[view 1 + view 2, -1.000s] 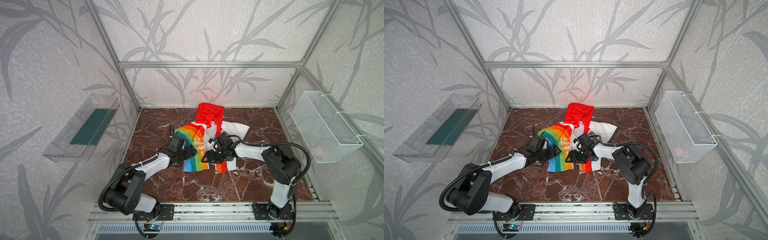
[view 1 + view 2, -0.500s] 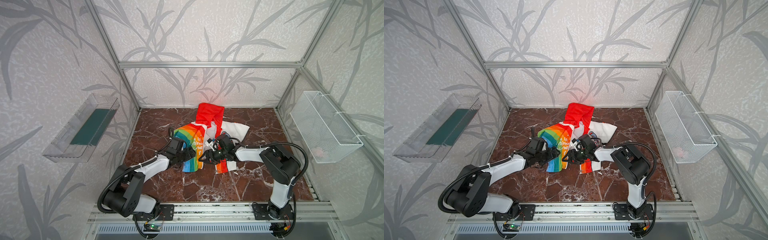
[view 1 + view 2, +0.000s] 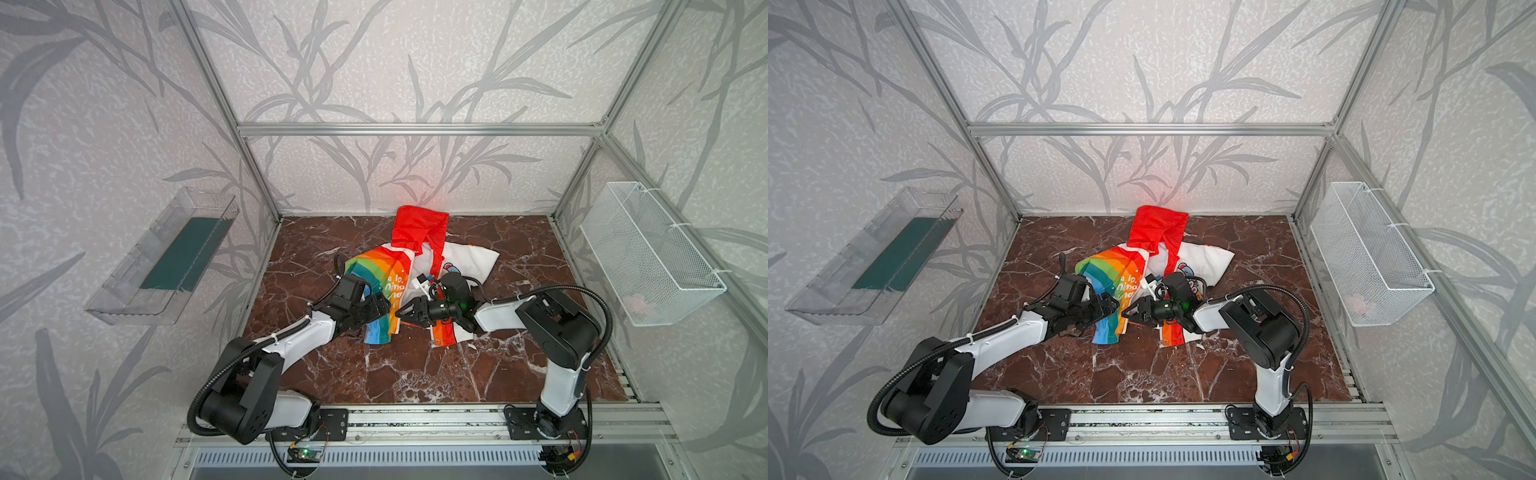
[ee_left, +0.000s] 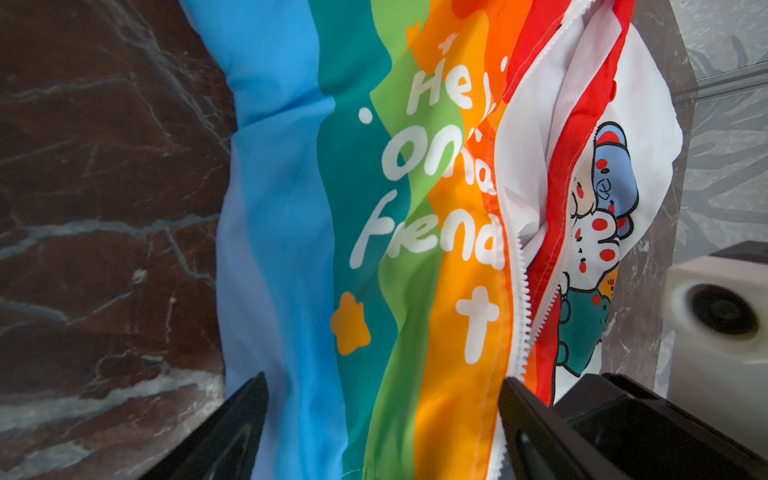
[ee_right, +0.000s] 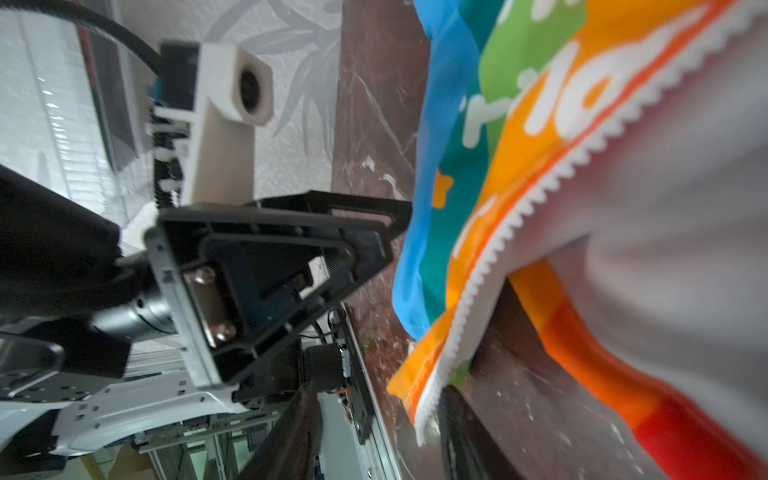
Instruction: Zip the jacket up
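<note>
The jacket (image 3: 469,257) (image 3: 1204,257) lies unzipped and crumpled mid-floor, red hood (image 3: 419,224) toward the back wall. Its rainbow panel (image 3: 382,274) (image 4: 374,208) with white lettering faces up. My left gripper (image 3: 382,309) (image 3: 1113,305) (image 4: 382,415) is open, and its fingers straddle the panel's lower part. The white zipper teeth (image 4: 523,299) (image 5: 540,195) run along the panel's orange edge. My right gripper (image 3: 401,311) (image 3: 1127,311) (image 5: 374,424) points left at that edge. Its jaws stand apart around the panel's lower zipper corner, which lies close to one finger.
A clear tray (image 3: 166,257) with a green bottom hangs on the left wall. A white wire basket (image 3: 648,257) hangs on the right wall. Brown marble floor (image 3: 415,374) runs to the front rail (image 3: 415,419). The two grippers nearly touch tip to tip.
My right gripper has risen and reached left to the rainbow panel's lower zipper corner, and its jaws have narrowed. The left gripper has hardly moved.
</note>
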Motion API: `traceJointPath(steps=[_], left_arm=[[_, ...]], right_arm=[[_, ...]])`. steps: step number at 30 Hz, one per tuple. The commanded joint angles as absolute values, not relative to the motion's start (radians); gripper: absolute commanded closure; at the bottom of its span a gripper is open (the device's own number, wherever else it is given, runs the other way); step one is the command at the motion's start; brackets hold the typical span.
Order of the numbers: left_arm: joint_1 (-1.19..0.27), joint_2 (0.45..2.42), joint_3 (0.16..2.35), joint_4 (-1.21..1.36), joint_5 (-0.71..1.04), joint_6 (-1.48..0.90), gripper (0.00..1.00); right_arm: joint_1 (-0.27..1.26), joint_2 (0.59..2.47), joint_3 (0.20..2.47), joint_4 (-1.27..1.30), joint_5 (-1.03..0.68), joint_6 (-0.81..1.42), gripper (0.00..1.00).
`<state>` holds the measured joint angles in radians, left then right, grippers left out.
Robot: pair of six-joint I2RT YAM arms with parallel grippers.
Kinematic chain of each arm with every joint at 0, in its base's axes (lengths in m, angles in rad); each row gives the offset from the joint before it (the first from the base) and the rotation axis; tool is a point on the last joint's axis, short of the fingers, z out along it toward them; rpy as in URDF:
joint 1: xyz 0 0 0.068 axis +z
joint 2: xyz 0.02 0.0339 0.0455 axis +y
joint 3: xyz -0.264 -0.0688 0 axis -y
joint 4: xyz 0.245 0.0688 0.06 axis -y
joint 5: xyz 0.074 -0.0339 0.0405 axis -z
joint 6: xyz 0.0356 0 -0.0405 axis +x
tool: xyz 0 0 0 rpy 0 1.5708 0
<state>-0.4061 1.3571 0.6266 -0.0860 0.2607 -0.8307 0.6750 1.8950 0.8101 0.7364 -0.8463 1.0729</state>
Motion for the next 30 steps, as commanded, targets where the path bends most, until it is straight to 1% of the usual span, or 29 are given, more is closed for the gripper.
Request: traceJointPath(steps=[1,5,9,12,17,20,24,28,30], left_arm=[[-0.41,1.319,0.606,-0.118,0.236,-0.837,0.11],[-0.408,1.291,0.607,-0.138,0.227,-0.837,0.11],[-0.408,1.275,0.605,-0.144,0.225,-0.844,0.11],[-0.407,1.271,0.597,-0.14,0.227,-0.852,0.11],[-0.405,1.251,0.585,-0.153,0.225,-0.856,0.11],[-0.403,1.229,0.579,-0.171,0.22,-0.858,0.11],[-0.4,1.179,0.561,-0.185,0.206,-0.881,0.11],[-0.4,1.115,0.533,-0.19,0.205,-0.918,0.12],[-0.4,1.093,0.507,-0.167,0.226,-0.951,0.12]], right_arm=[[0.673,1.927,0.805,0.885,-0.843,1.14,0.52],[0.681,1.897,0.824,0.697,-0.802,1.024,0.52],[0.681,1.895,0.822,0.679,-0.789,1.008,0.5],[0.688,1.913,0.818,0.728,-0.795,1.03,0.47],[0.705,1.965,0.822,0.989,-0.832,1.138,0.43],[0.706,1.973,0.825,0.939,-0.798,1.128,0.52],[0.709,1.934,0.824,0.761,-0.756,1.034,0.6],[0.717,1.886,0.837,0.567,-0.736,0.936,0.64],[0.722,1.883,0.83,0.564,-0.745,0.931,0.65]])
